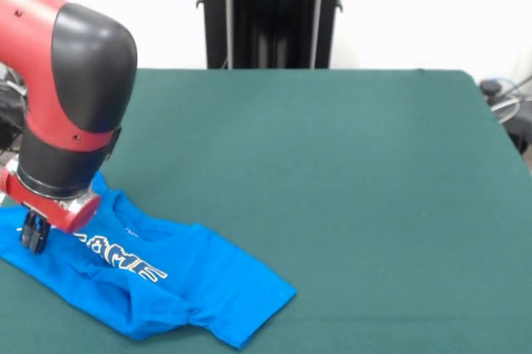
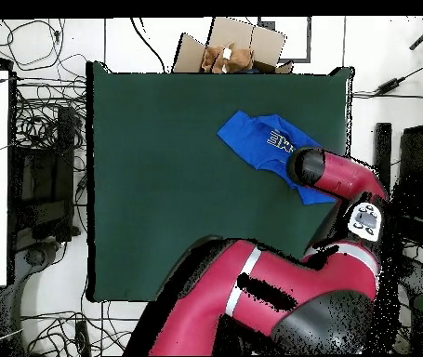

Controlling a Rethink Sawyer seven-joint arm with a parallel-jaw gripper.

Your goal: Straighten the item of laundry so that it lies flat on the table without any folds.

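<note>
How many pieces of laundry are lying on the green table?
1: the blue T-shirt lies at the table's near-left corner in the front view, partly under the pincer.

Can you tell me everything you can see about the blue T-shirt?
The blue T-shirt is bright blue soft cloth with short sleeves and white lettering on the chest. It lies on the green table near one corner, at the front view's lower left. It is not flat: it looks rumpled, with folds through the middle and at one sleeve. The robot's tool is down on one end of it, and the arm hides part of the shirt.
</note>
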